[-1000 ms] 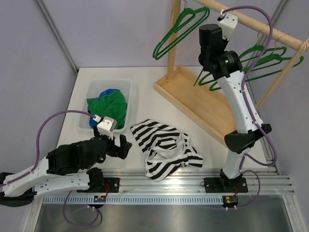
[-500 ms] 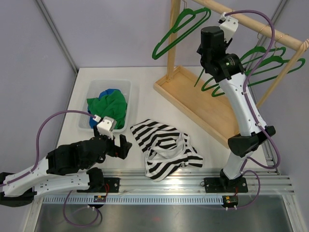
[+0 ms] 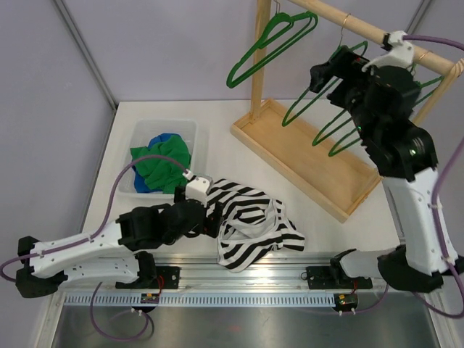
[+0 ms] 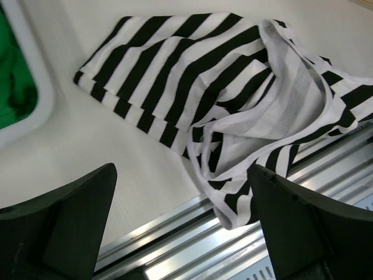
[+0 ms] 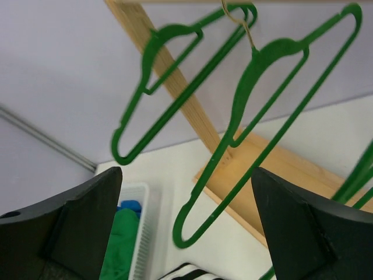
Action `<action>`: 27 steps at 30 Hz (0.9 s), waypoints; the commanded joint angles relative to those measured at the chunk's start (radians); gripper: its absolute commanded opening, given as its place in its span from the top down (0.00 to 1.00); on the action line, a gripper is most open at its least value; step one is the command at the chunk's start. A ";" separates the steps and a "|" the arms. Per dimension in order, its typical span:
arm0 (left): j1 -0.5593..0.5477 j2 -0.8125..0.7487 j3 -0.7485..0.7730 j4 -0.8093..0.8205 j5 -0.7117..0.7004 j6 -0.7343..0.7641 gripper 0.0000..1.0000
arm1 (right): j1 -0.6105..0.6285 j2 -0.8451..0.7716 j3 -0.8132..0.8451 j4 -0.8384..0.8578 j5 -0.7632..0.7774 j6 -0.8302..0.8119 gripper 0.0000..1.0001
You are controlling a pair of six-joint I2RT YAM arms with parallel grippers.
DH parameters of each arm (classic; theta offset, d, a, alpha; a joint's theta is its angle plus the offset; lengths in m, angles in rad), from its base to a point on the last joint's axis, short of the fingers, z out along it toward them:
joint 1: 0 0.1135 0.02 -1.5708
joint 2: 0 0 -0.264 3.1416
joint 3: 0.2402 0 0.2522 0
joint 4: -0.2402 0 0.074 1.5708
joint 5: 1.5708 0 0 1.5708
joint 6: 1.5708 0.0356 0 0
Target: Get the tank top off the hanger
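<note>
Top (image 3: 250,225) lies free mid-frame, so right gripper (image 5: 186,219), wide open and empty, should withdraw without snagging hangers (image 5: 274,51).

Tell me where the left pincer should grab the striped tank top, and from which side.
Take the bunched, raised fold at the middle of the striped tank top, coming down from above. It stands off the table, so the open left pincer could probably close around it; the folded striped panel lies flat.
</note>
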 commanded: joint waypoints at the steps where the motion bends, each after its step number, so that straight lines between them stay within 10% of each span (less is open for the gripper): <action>1: -0.012 0.070 -0.002 0.201 0.080 -0.017 0.01 | 0.004 -0.111 -0.034 0.055 -0.136 -0.043 0.01; 15: -0.053 0.552 0.084 0.425 0.181 -0.006 0.01 | 0.006 -0.640 -0.499 0.004 -0.544 -0.080 0.01; 27: -0.075 0.914 0.130 0.503 0.166 -0.007 0.07 | 0.004 -0.751 -0.545 -0.083 -0.589 -0.100 0.00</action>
